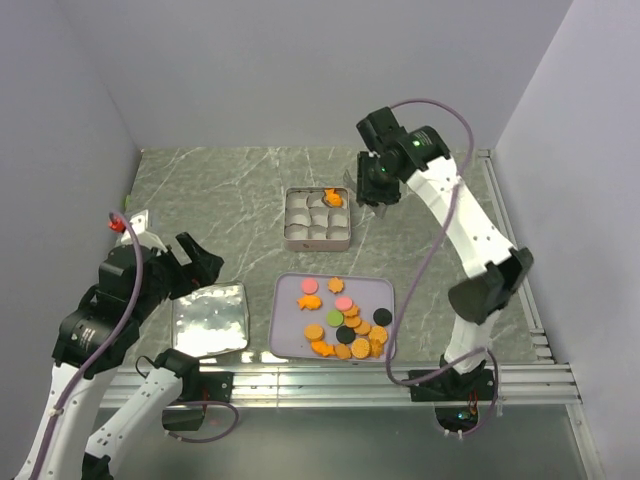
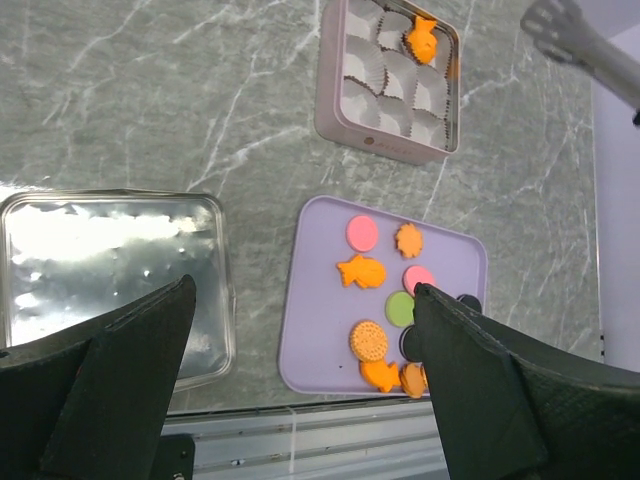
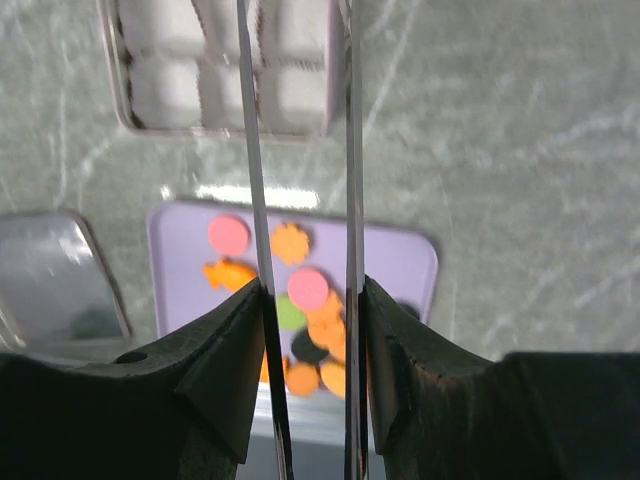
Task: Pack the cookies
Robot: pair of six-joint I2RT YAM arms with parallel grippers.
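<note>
We see sq. tin [image 1: 318, 243] w/ paper cups [image 1: 303, 216], one orange fish cookie [image 1: 333, 198] in corner cup; other cookies [image 1: 350, 330] on purple tray [image 1: 288, 338]: orange, pink, green, black. L gripper [image 2: 305, 290] wide apart, R gripper [image 1: 372, 192] narrowly apart, empty.

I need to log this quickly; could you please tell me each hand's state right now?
Left hand: open, empty.
Right hand: partly open, empty.

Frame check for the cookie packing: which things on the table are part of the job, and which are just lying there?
Part of the job: cookies on the lavender tray; square tin with white paper cups; one orange fish cookie already in a corner cup.
Lying about: shiny metal lid left of the tray, untouched; probably the tin's, not needed yet.
</note>
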